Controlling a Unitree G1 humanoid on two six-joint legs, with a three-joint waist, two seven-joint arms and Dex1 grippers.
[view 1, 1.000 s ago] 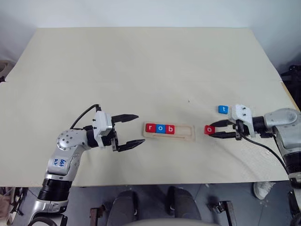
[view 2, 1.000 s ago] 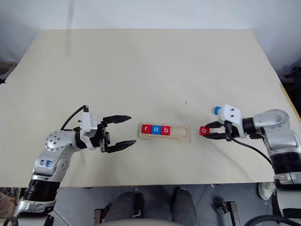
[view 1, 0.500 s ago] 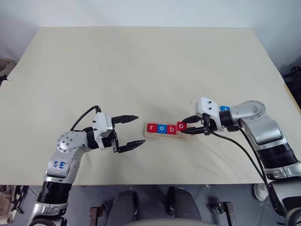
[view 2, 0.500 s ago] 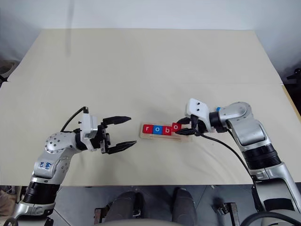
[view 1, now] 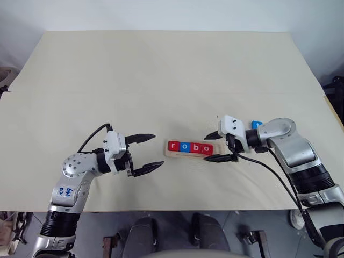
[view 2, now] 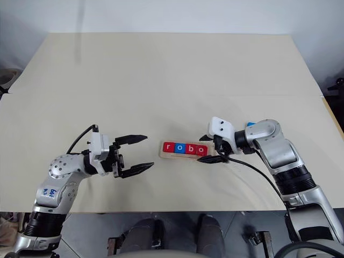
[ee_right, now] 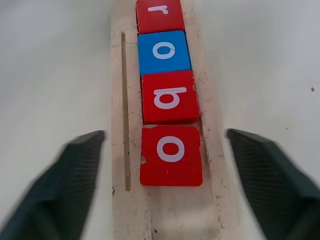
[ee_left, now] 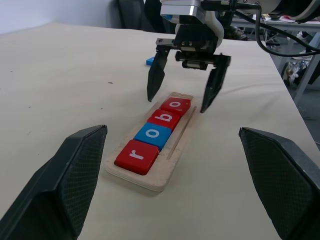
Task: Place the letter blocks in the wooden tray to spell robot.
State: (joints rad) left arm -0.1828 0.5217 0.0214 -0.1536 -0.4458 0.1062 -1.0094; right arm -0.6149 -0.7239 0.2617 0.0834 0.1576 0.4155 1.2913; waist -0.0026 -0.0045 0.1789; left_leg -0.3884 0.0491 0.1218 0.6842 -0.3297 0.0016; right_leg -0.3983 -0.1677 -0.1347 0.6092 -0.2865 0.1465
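Observation:
The wooden tray [view 1: 188, 155] lies on the table in front of me. It holds letter blocks reading r [view 1: 173, 146], o [view 1: 184, 147], b [view 1: 195, 147], o [view 1: 206, 148]. The last red o [ee_right: 171, 155] sits askew on the groove's rim right after the b [ee_right: 169, 96]. My right gripper [view 1: 205, 148] is open, one finger on each side of that o, touching neither side. A blue t block [view 1: 256, 124] rests on the table behind my right wrist, partly hidden. Left of the tray, my left gripper [view 1: 158, 149] is open and empty.
The beige table [view 1: 161, 80] stretches wide behind the tray. Its front edge runs close below both arms. The tray's right end [ee_right: 175, 215] past the last o is bare wood.
My right gripper carried the red o leftwards from the table to the tray, set it down after the b and opened. The left arm stayed put.

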